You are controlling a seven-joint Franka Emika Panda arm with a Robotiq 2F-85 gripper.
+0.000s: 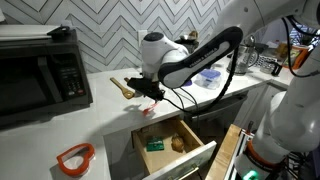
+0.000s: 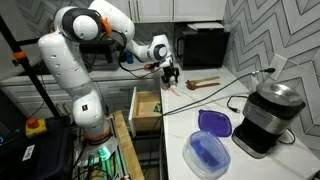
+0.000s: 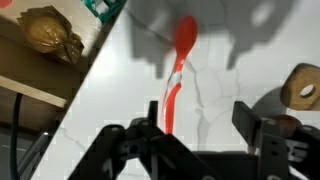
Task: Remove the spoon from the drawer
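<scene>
The thin red-orange spoon (image 3: 178,65) lies on the white marble counter, bowl end away from the wrist camera. My gripper (image 3: 200,125) is open just above it, and the spoon's handle end runs beside the left finger without being clamped. In both exterior views the gripper (image 1: 150,93) (image 2: 170,78) hangs low over the counter behind the drawer, with a bit of the spoon (image 2: 173,89) showing under it. The drawer (image 1: 196,160) (image 2: 139,112) stands pulled out, its light wood edge (image 3: 40,78) showing in the wrist view.
In the drawer lie a green item (image 1: 155,144) and a brown lump (image 3: 48,32). Wooden utensils (image 1: 122,87) (image 2: 203,84) lie on the counter near the gripper. A microwave (image 1: 40,70), an orange-rimmed ring (image 1: 75,157), a blue container (image 2: 210,150) and a dark appliance (image 2: 265,115) stand around.
</scene>
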